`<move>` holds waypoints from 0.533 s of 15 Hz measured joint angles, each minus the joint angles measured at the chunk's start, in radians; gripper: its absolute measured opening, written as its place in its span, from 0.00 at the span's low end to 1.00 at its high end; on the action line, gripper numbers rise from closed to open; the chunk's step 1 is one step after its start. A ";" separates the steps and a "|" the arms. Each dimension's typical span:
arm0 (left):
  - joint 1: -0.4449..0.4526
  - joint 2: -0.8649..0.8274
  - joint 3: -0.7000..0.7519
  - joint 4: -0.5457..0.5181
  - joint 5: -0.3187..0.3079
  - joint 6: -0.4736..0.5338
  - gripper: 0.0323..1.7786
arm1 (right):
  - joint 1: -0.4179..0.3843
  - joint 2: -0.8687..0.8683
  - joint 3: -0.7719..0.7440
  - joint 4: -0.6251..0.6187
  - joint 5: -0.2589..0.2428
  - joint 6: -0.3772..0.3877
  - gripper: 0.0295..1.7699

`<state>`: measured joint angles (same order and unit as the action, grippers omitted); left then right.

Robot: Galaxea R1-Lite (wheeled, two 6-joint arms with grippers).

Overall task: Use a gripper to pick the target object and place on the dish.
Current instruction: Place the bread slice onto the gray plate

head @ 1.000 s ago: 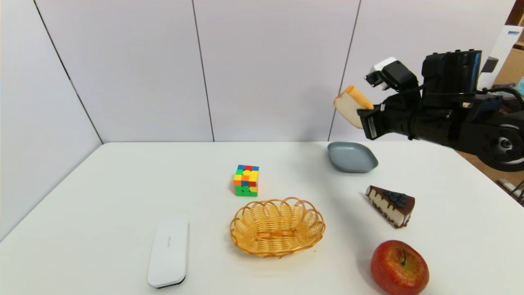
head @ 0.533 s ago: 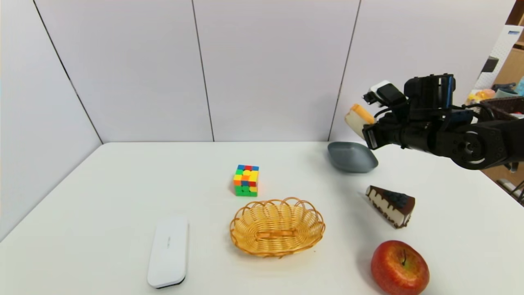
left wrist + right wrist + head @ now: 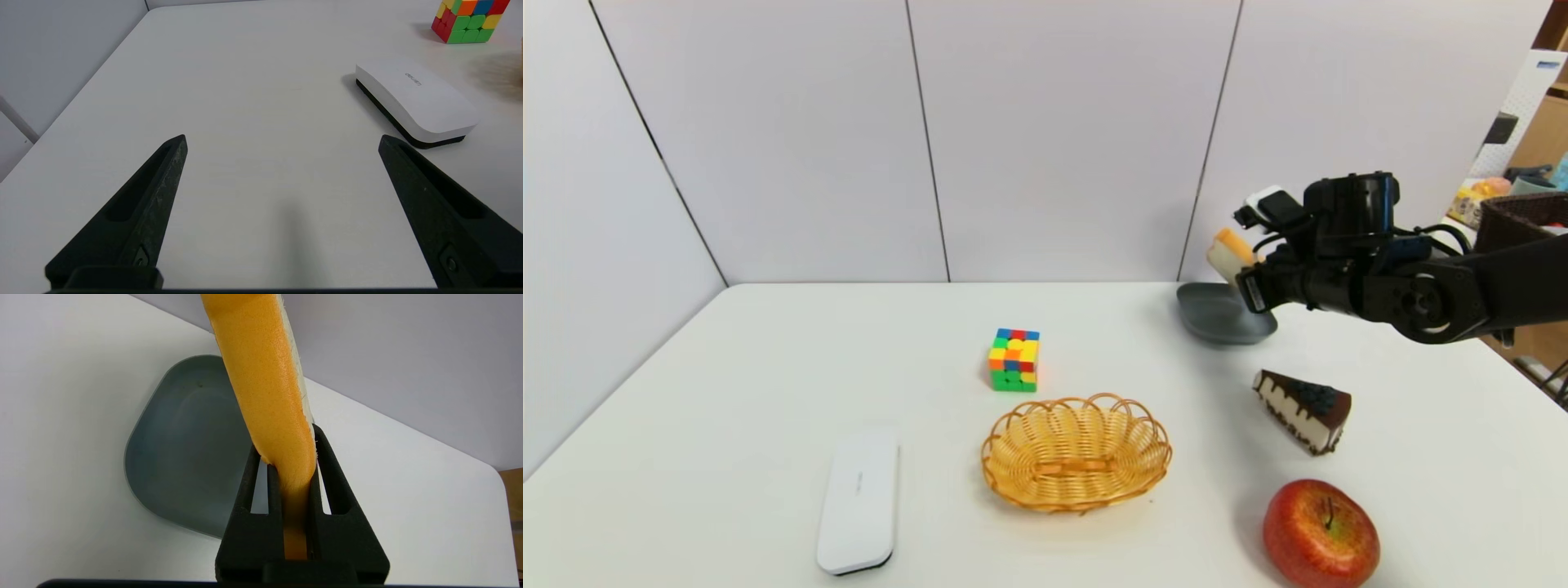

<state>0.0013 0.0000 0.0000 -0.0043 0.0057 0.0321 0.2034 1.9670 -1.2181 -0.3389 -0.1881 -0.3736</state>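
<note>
The bread slice [image 3: 1226,253] hangs on edge above the blue-grey dish [image 3: 1217,322], crust up, long axis running out from the right claw [image 3: 292,457], which pinches one end, hiding it. The left claw [image 3: 282,143] is parked, spread, over the worktop [image 3: 768,367].

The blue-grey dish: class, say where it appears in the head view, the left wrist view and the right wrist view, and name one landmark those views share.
Head view: dish at the table's far right, partly behind the right gripper holding the bread slice.
Left wrist view: not in it.
Right wrist view: dish below the bread slice.
Shared landmark: the white table.
</note>
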 joint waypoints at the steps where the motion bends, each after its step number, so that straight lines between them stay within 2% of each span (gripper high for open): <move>1: 0.000 0.000 0.000 0.000 0.000 0.000 0.95 | 0.003 0.004 0.001 -0.001 0.000 0.000 0.10; 8: 0.000 0.000 0.000 0.000 0.000 0.000 0.95 | 0.008 0.011 0.004 -0.001 0.002 -0.001 0.10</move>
<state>0.0013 0.0000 0.0000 -0.0043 0.0057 0.0321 0.2111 1.9781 -1.2136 -0.3400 -0.1862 -0.3747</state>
